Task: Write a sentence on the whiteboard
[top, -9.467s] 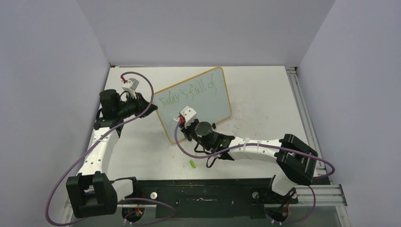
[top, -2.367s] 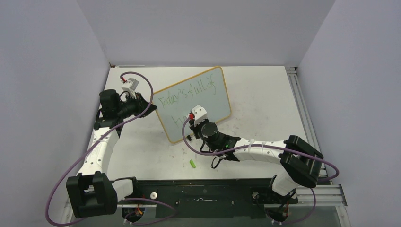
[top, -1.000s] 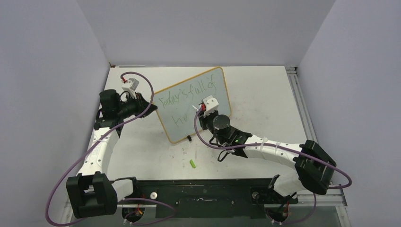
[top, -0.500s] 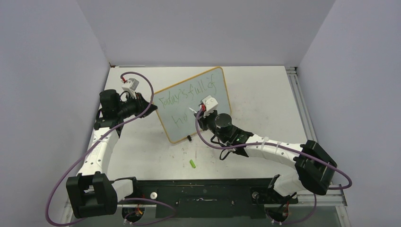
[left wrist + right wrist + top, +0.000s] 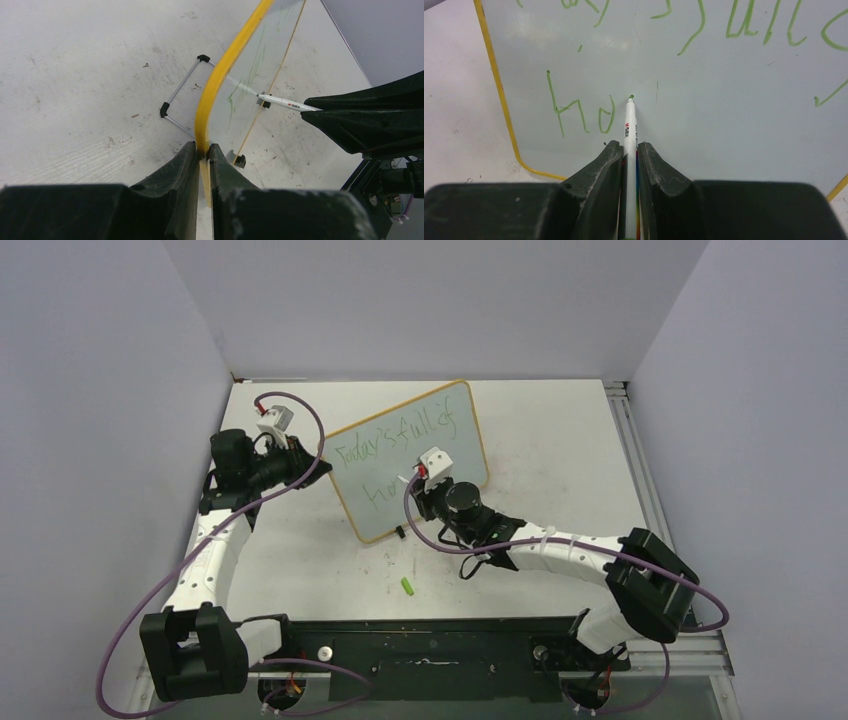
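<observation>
Can't read the sentence (image 5: 395, 440) in full from the top view: blocked past "ho" on the lower line by the right arm (image 5: 462, 508). Same on the right wrist view, with the upper line clipped at the top edge down to letter tails. Can't see the rear of the marker (image 5: 629, 120), buried between the right gripper (image 5: 629, 146) fingers; can't read its label, too small. Seeing the whiteboard (image 5: 220, 75) nearly edge-on from the left wrist: unreadable green streaks, top cut off. Can't make out left gripper (image 5: 202, 150) fingertips from above. Can't identify small green piece (image 5: 408, 586) on the desk (image 5: 560, 440).
</observation>
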`<state>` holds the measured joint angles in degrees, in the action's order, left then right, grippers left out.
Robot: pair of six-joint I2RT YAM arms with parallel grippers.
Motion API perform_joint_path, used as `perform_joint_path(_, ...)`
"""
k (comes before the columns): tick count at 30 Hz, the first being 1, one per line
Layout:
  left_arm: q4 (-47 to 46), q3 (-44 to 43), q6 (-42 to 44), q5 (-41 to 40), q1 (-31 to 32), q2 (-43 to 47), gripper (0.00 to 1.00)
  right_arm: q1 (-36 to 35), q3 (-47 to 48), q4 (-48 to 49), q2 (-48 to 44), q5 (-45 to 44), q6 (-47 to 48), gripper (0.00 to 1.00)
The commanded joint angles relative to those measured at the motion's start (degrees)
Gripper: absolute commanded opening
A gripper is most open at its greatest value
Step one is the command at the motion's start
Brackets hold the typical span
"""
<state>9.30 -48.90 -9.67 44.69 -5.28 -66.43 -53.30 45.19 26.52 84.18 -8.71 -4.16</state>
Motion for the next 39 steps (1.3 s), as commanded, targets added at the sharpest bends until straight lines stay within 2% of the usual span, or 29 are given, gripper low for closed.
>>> perform_joint_path(1,-0.27,-1.44,1.30,-1.66,0.18,0.56,0.00,-0.21,0.04,2.80,0.76,-0.64,-0.94,0.05)
perform_joint_path(21,-0.49,-1.30,1.10,-1.36,0.19,0.74,0.00,-5.62,-8.59,1.47,-0.85,-9.14,-7.42,0.05)
perform_joint_path(28,-0.62,-1.27,0.99,-1.27,0.27,0.96,0.00,-5.72,-7.71,0.66,-2.77,-9.10,-6.30,0.05)
perform_joint_path(39,-0.69,-1.28,0.97,-1.20,0.19,0.96,0.00,-5.67,-5.49,2.26,-0.34,-7.58,-5.76,0.05)
